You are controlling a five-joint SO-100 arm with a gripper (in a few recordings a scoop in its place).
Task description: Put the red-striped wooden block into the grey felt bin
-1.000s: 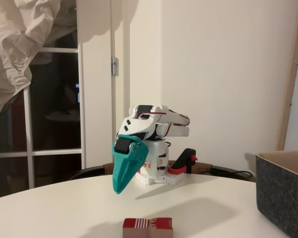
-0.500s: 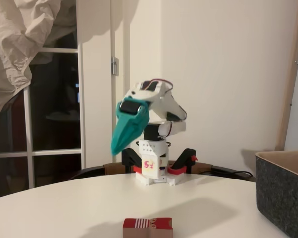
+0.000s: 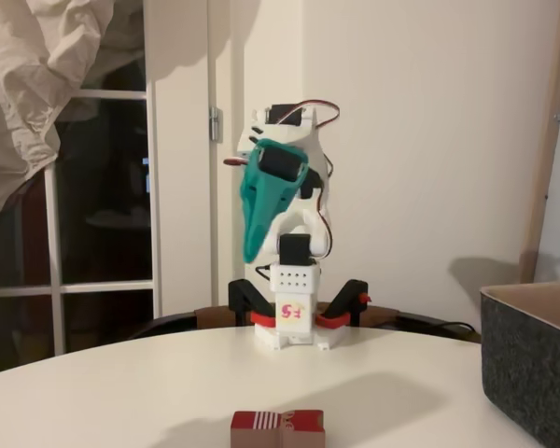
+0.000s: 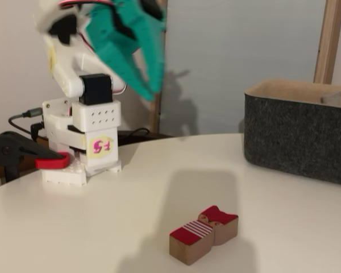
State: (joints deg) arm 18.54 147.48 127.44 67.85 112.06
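The red-striped wooden block lies flat on the white table, its dark red top with the red-and-white striped patch facing up and its sides plain tan wood. In both fixed views it rests alone on the table, touching nothing else.

Taking the block as the landmark: the grey felt bin stands well apart from it, behind and to the right in one fixed view, and at the right edge of the picture in the other. The bin sits upright on the table, its dark charcoal wall straight and its lighter tan inside showing at the rim. Something pale shows just inside the far rim, too blurred to tell what it is.

The white arm base, marked with a pink-lettered yellow sticker, stands behind the block, clamped to the table edge by black-and-red clamps. The arm is raised high behind the block, with the teal gripper hanging tip downward, well clear of the table and holding nothing. In one fixed view the teal jaws are shut; motion blur softens them there.
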